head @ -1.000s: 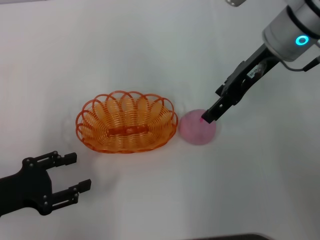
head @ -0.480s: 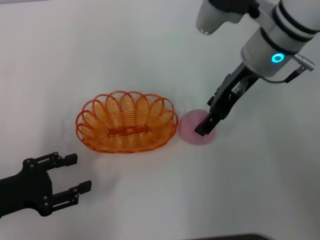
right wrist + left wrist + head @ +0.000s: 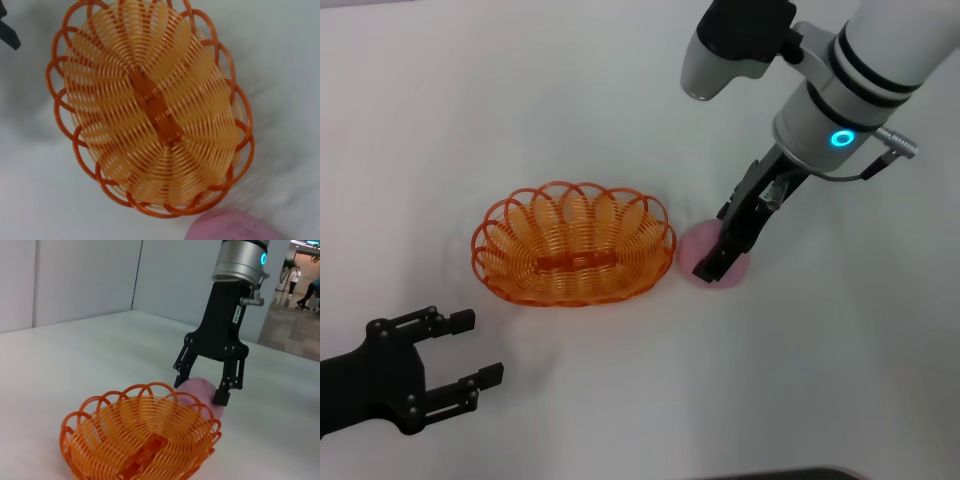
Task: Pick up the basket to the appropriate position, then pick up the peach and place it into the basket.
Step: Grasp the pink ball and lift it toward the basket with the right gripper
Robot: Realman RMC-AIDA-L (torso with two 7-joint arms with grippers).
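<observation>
Head view: the orange basket (image 3: 574, 243) stands on the white table (image 3: 620, 90), empty, with the pink peach (image 3: 708, 258) on the table just beside its right end. The right gripper (image 3: 718, 260) hangs over the peach, tilted, its fingers spread to either side of the fruit. The left wrist view shows this more plainly: the two fingers (image 3: 222, 396) straddle the peach (image 3: 200, 390) with the jaws apart, and whether the pads already touch the skin cannot be told. The right wrist view looks down into the basket (image 3: 150, 107), where only the flat strip in its base is seen, with the peach (image 3: 230, 227) outside the rim.

The left gripper (image 3: 470, 348) rests low near the front edge of the table, well apart from the basket, its fingers released and holding nothing.

Progress, as judged from this arrangement: the basket appears to be set in place, so the first part looks done. The peach is not yet grasped. Left to do are closing on the fruit, lifting it, carrying it the short way over the rim and letting it go inside.
</observation>
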